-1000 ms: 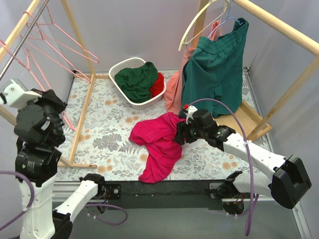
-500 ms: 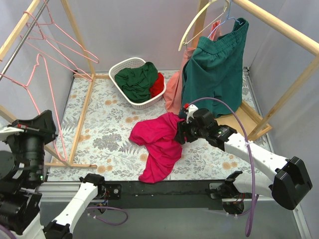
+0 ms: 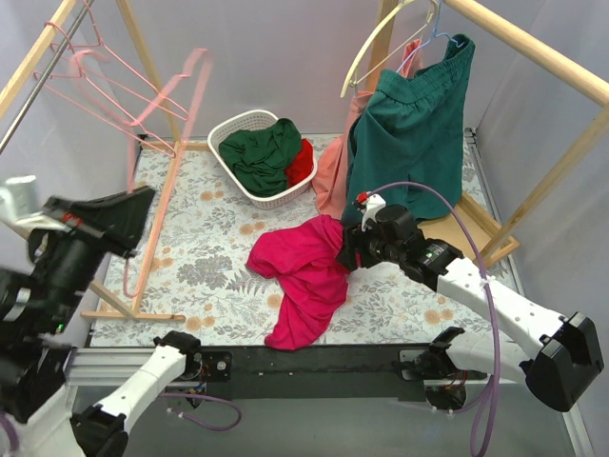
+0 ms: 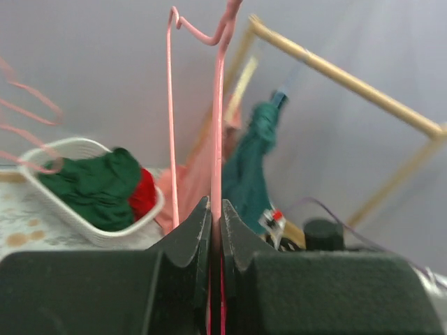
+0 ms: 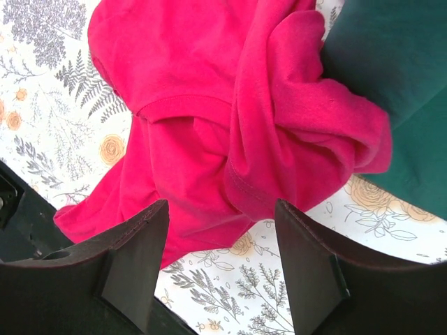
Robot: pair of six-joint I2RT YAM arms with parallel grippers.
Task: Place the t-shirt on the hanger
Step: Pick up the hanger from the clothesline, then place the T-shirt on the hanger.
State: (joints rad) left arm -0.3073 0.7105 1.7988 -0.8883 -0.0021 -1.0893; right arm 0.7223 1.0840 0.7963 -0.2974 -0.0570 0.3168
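Note:
The magenta t-shirt [image 3: 300,271] lies crumpled on the floral table, also filling the right wrist view [image 5: 188,84]. My right gripper [image 3: 347,249] is open and hovers just above the shirt's right edge, jaws wide apart over a fold [image 5: 220,209]. My left gripper [image 3: 147,195] is raised at the left, close to the camera. It is shut on the thin pink wire hanger [image 4: 217,125], whose wire runs up between the closed jaws [image 4: 216,209]. In the top view the hanger [image 3: 181,90] is a pink blur above the gripper.
A white basket [image 3: 231,129] holds a dark green garment [image 3: 257,152] and a red cloth [image 3: 303,162]. More pink hangers [image 3: 86,90] hang on the left wooden rack. A dark green garment [image 3: 414,124] hangs on the right rack beside a salmon cloth [image 3: 333,176].
My left arm has swung up and rightward, carrying the pink hanger away from the rack. The right gripper has stayed almost still over the shirt.

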